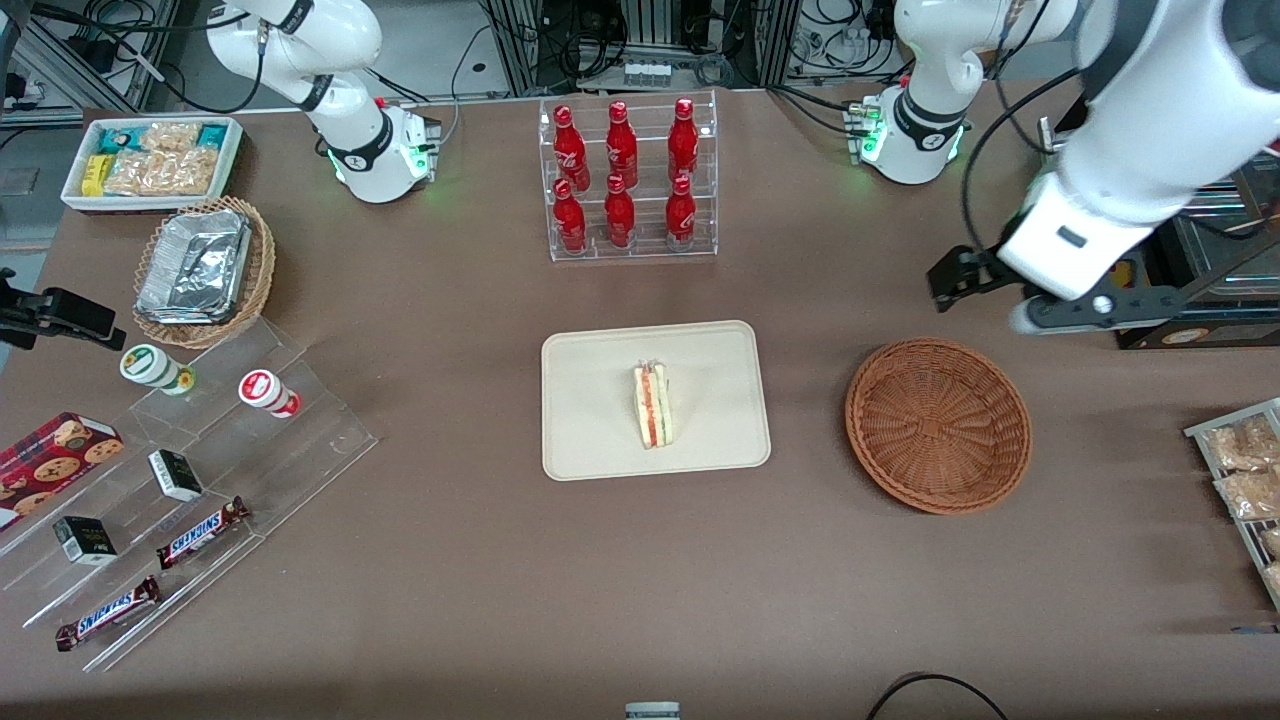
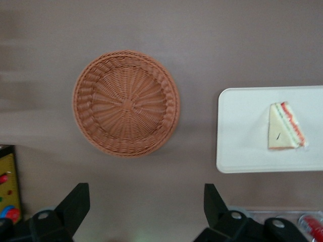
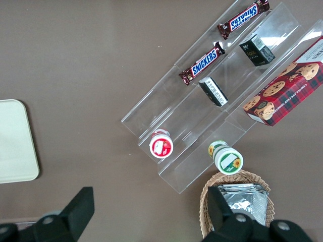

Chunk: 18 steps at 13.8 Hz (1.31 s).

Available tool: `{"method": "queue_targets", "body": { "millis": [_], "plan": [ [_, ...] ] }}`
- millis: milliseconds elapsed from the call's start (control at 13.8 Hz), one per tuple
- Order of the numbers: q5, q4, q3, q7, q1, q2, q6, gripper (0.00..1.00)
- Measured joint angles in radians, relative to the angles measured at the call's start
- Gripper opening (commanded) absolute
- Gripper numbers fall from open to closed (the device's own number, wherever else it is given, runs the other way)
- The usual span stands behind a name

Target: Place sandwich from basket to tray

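Basically done. Front view: sandwich [image 1: 653,405] lay on the tray [image 1: 600,440], roughly mid-tray, filling edge up, clear of the rim. Basket [image 1: 938,425] sat empty on the bench [image 1: 470,560], beside the tray toward the working arm's end. The gripper [image 1: 985,290] hung high above the bench, farther from the front camera than the basket, holding nothing. Judging by that, the placement step looked complete and only the retreat was left. To do that well: go up and away from the tray, no sweep low over the sandwich, since a light wedge like that would likely tip or slide if nudged.

Surroundings: rack of red bottles [image 1: 625,180] stood farther from the camera than the tray, and it was the nearest tall thing, so worth avoiding on any sideways swing. Foil containers in the tan wicker basket [image 1: 205,272], the white bin of snack packets [image 1: 150,160], the acrylic steps [image 1: 190,480] with Snickers bars [image 1: 200,532] and the cookie box [image 1: 55,455] all lay toward the parked arm's end, well apart from the work. Nothing stood between tray and basket.

Left wrist view: both fingers [image 2: 75,204] were spread wide with bare bench between them, so the gripper [image 2: 146,206] was released. Basket [image 2: 126,103] showed an empty woven floor; sandwich [image 2: 285,126] stood on edge on the tray [image 2: 242,146], well apart from the basket.

Right wrist view: only a tray corner [image 3: 17,141] and the snack steps [image 3: 202,116]; nothing relevant.
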Motion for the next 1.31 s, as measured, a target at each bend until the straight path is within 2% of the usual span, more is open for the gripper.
{"method": "queue_targets", "body": {
  "millis": [290,508,1306],
  "plan": [
    [-0.004,-0.007,0.103,0.177,0.006,-0.037,-0.034,1.0],
    [-0.007,-0.008,0.186,0.224,-0.033,-0.043,-0.036,1.0],
    [-0.007,0.044,0.199,0.226,-0.042,-0.039,-0.03,1.0]
  ]
}}
